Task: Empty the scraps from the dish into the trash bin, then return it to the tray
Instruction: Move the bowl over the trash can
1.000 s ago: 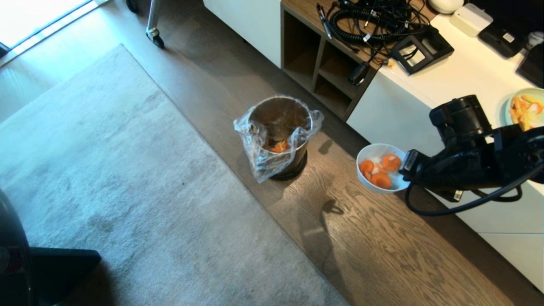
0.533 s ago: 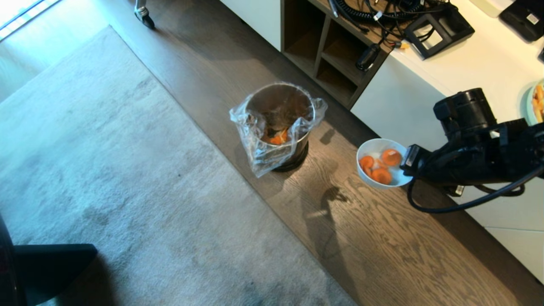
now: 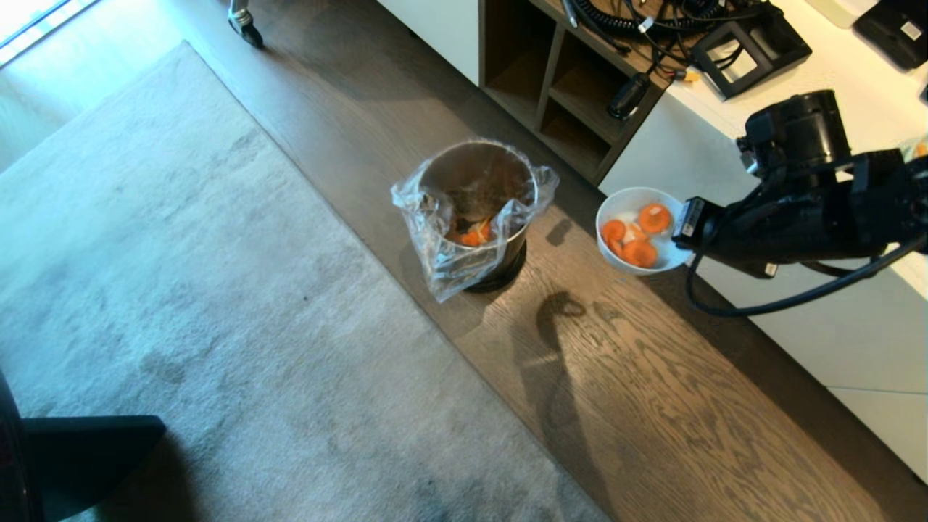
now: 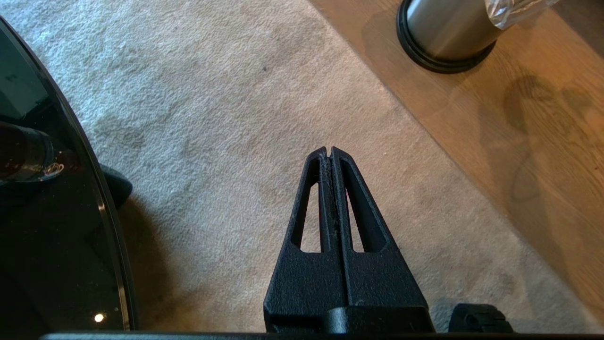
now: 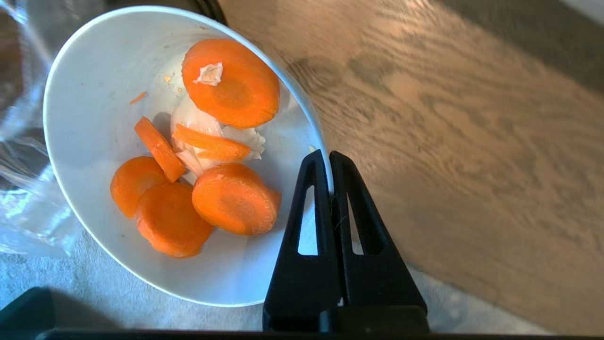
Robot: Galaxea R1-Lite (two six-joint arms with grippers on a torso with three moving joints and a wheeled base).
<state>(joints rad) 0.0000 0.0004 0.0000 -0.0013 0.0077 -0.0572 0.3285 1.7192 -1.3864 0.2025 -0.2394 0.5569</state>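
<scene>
Head view looks steeply down at the floor; both wrist views look down closer, sharing the trash bin [image 3: 475,210].

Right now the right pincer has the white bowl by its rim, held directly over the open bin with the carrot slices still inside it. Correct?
Not quite. In the head view the bowl is off to the side of the bin, above bare wood floor, not over it. The rest holds: the right pincer is shut on its rim, and the carrot slices are still inside.
</scene>
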